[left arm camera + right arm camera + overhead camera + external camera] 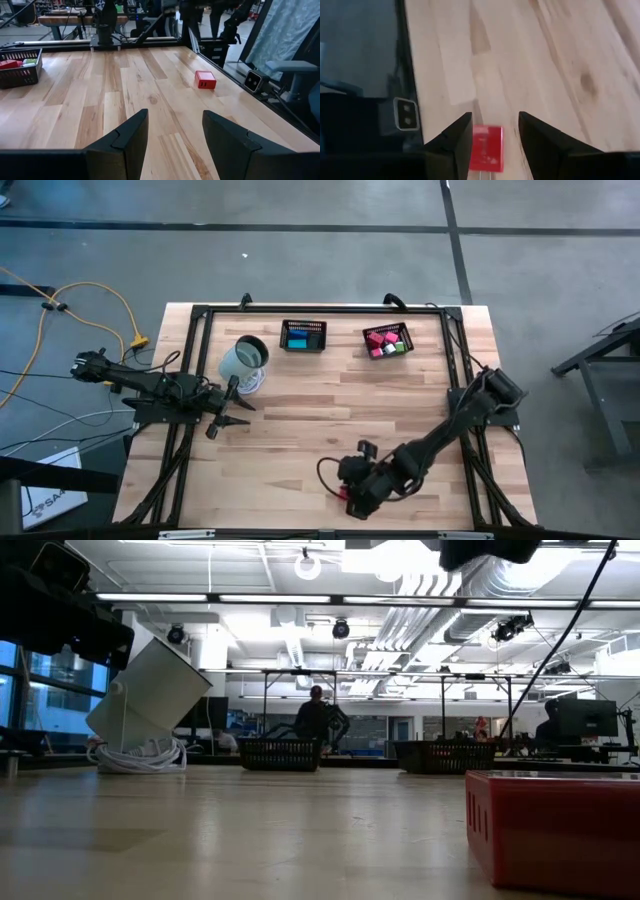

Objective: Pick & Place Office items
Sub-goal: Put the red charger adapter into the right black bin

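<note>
Reaching step: right end effector (495, 132) hovering released over red office item (486, 147) at desk (330, 420) six o'clock. Next: descend, clench, carry to twelve o'clock baskets. Left end effector (175, 135) released, waiting at nine o'clock.

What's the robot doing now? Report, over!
Right gripper open over the red block, near table edge. Left gripper open, waiting, empty. Nothing in the way.

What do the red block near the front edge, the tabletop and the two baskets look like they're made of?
Red block: probably moulded plastic, going by its even colour and crisp edges with a slight sheen. Tabletop: wood planks, visible grain and knots, smooth light finish. Baskets: black mesh, likely metal wire, though plastic is possible.
</note>
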